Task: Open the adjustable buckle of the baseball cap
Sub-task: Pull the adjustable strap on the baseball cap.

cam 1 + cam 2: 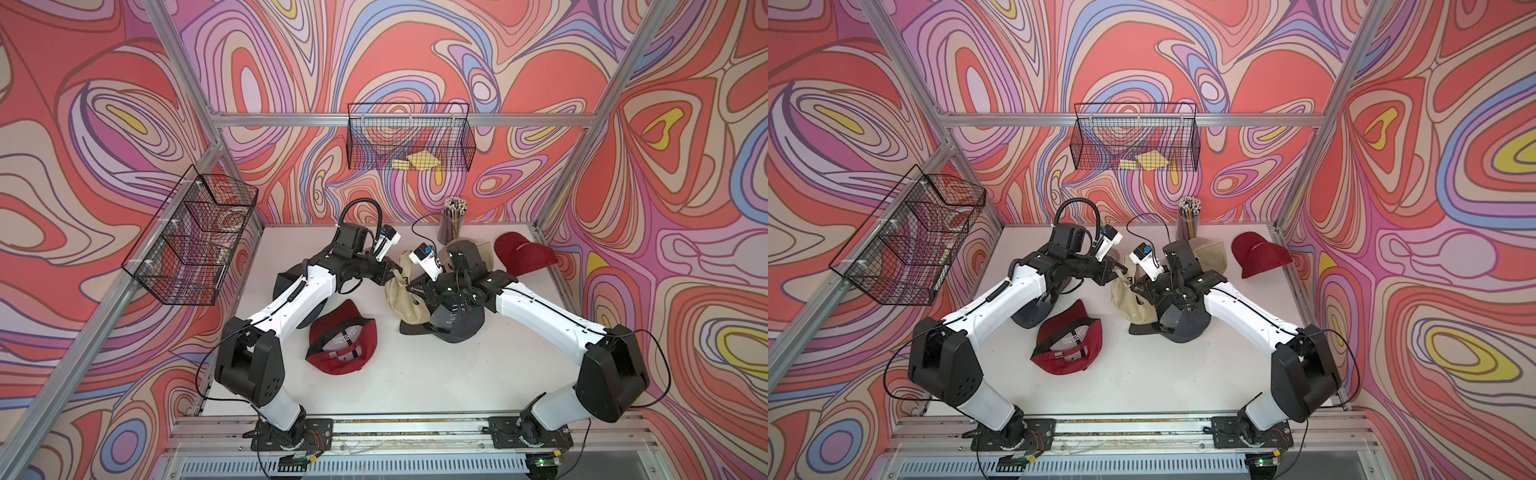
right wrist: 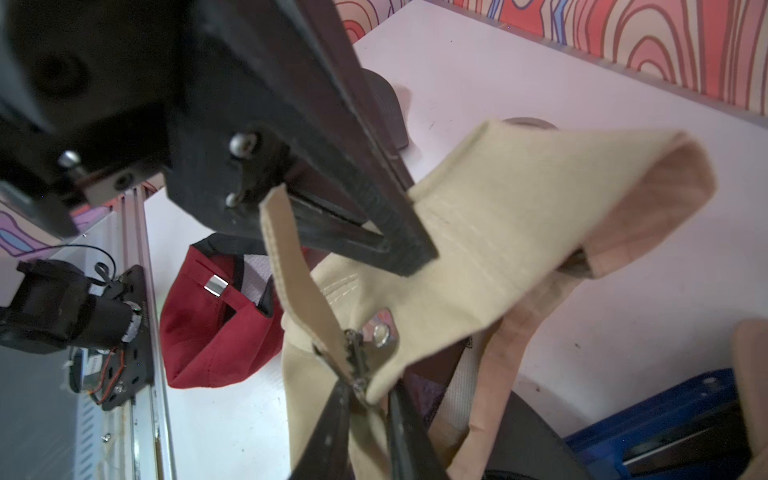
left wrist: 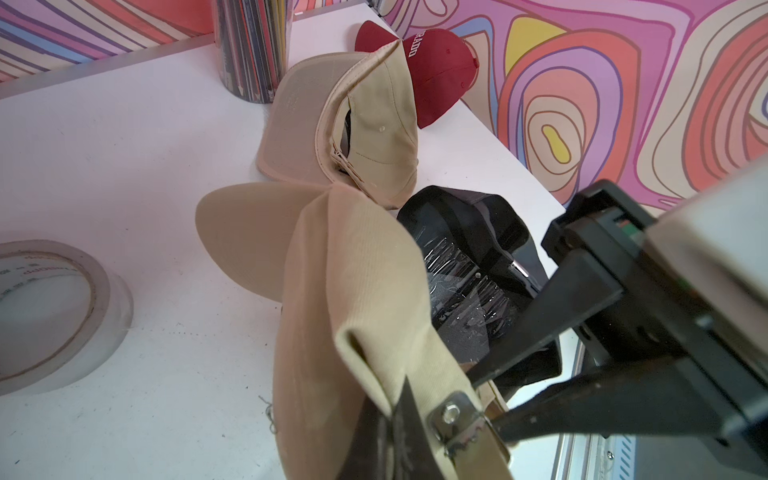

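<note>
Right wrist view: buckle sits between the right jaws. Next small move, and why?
Probably close the right gripper fully on the buckle: its jaws flank it, the strap is threaded through, and the left gripper clamps the beige cap beside it.

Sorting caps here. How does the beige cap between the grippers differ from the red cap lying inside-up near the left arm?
The beige cap is tan, the red cap dark red. The beige cap is pinched near its buckle by the left gripper; the red cap lies untouched on the table. The beige cap is crumpled, the red cap holds its shape. Both have metal buckles.
</note>
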Available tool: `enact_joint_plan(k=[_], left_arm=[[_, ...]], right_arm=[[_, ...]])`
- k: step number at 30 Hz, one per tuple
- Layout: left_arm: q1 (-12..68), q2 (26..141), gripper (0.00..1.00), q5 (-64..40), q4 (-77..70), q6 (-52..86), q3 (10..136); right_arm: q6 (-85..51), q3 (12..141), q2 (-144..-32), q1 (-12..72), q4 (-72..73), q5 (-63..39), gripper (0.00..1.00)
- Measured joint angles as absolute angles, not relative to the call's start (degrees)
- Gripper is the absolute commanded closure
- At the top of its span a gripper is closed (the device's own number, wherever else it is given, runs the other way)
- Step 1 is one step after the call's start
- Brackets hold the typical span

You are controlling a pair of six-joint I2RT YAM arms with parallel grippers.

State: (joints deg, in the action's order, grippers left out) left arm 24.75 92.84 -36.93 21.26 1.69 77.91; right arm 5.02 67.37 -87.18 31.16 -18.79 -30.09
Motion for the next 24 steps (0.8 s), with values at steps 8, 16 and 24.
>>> enact_joint_plan(k=[8,16,24], left_arm=[[24.8,92.8,0.79,-36.6,21.5,1.6,78.0],[22.6,92.9,0.53,-36.7,22.3,0.5,79.9],[19.0,93.2,0.46,-39.4,22.7,-1.7,79.9]], right_arm=[[5.0,67.4,-87.9,31.1,-18.7,-31.6,1.00],[4.6,68.5,-87.9,31.1,-18.0,-32.5,1.00],[5.6,73.1,-88.8,30.8,-18.0,-33.5,1.00]])
